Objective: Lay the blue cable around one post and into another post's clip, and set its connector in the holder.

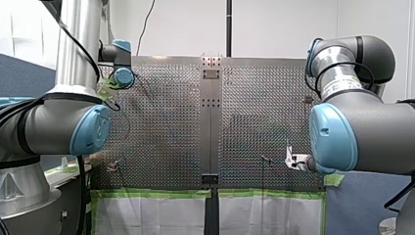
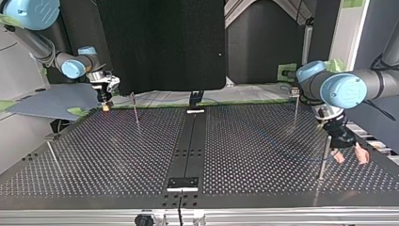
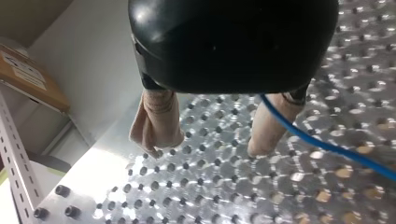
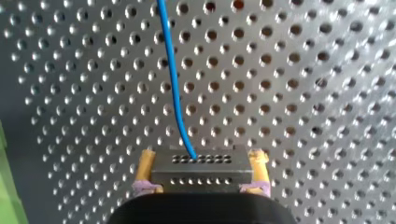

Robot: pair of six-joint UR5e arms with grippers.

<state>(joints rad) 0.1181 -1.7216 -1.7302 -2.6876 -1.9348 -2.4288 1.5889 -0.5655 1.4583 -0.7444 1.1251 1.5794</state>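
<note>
Where the table (image 3: 196, 196) ends, my left tool (image 3: 209, 143) gapes.

Blue cable (image 4: 173, 79), grey connector (image 4: 201, 170), silvery hole-dotted table (image 4: 303, 93), yellow right fingers (image 4: 145, 165), beige left fingers (image 3: 159, 116)

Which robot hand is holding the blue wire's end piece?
My right gripper, with yellow pads: it clamps the grey connector where the blue cable ends. My left gripper is open, holding nothing.

Perforated silver metal table (image 1: 161, 127), dark central strip (image 1: 210, 137), green tape (image 1: 156, 193) along its lower edge; my left arm (image 1: 63, 122) and my right arm (image 1: 362, 132) flank it.
</note>
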